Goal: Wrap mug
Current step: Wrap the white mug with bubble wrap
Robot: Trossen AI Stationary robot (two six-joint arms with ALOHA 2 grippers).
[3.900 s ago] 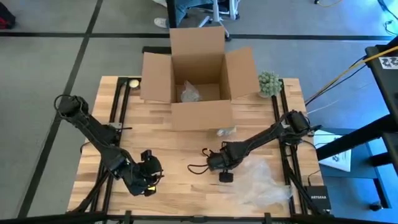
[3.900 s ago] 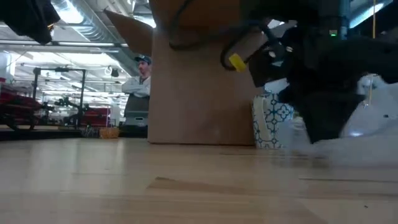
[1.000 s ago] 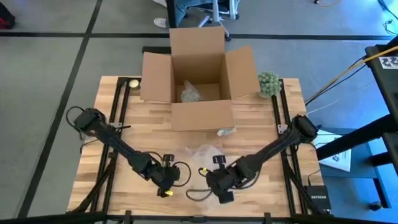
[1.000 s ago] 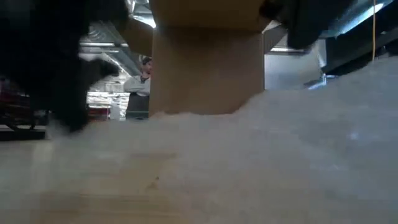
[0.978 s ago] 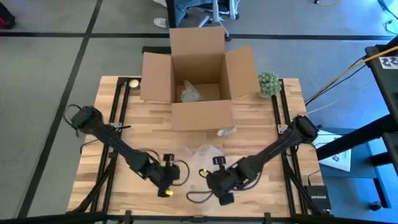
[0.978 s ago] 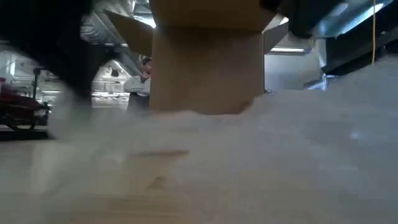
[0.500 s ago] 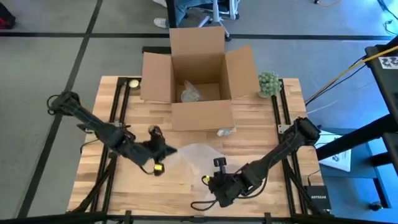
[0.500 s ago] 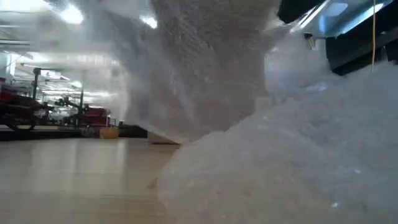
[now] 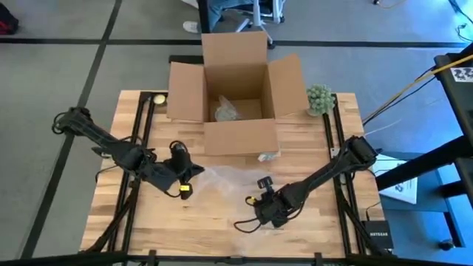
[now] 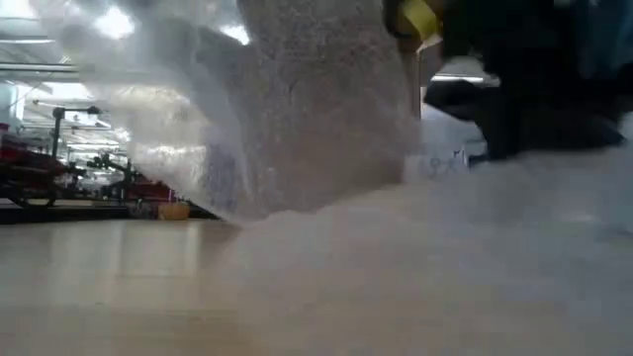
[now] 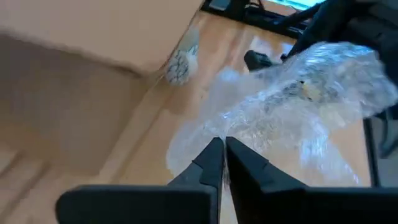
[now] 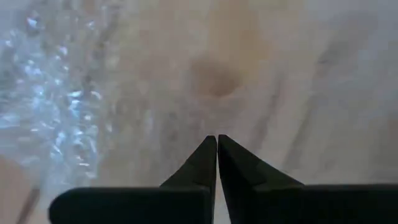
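gripping one bubble wrap sheet (image 9: 235,179) | two grippers: left gripper (image 9: 194,171), right gripper (image 9: 259,214)

Open box (image 9: 235,85) at the bench's (image 9: 148,222) far edge — bubble wrap (image 9: 235,179) lies before it, between both arms; plant (image 9: 319,98) right of box.

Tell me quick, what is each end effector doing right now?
Left end effector: shut on the bubble wrap.
Right end effector: shut on the bubble wrap too.

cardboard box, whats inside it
Looking down into the open cardboard box, a small crumpled bundle of clear wrap lies on its floor. Whether the bundle holds anything cannot be seen, and the box's corners are shadowed.
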